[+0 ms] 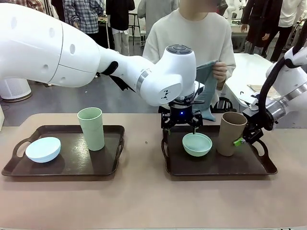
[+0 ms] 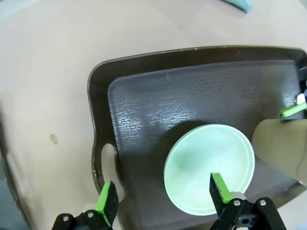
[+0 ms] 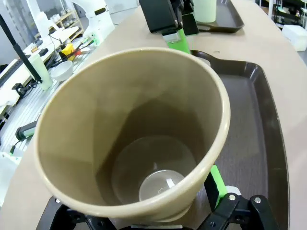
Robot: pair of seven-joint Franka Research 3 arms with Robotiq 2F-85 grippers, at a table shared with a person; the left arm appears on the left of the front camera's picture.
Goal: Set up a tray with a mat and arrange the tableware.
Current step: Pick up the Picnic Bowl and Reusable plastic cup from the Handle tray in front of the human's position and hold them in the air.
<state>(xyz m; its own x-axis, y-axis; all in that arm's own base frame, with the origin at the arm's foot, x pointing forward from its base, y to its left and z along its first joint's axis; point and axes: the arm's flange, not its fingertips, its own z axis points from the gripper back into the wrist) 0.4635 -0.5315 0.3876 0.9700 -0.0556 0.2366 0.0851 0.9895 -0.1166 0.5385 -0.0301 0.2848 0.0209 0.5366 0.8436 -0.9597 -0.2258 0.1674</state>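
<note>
The left gripper (image 2: 162,188) hangs with its fingers spread over the left end of the right tray (image 1: 216,168), one pad above the rim of the mint green bowl (image 1: 197,144) and the other above the tray's raised edge by its handle slot. The right gripper (image 1: 237,138) has its fingers spread to either side of the tan brown cup (image 1: 231,133), which stands upright just beside the bowl; whether the pads touch it cannot be told. The dark, textured tray lies on the tan desk (image 1: 144,199) with bare desk in front, well apart from the left tray (image 1: 72,165) holding the pale blue bowl (image 1: 43,149) and pale green cup (image 1: 91,128), all matte and empty, while across the desk a person's hand (image 1: 219,72) holds a teal cloth mat (image 1: 207,88).
</note>
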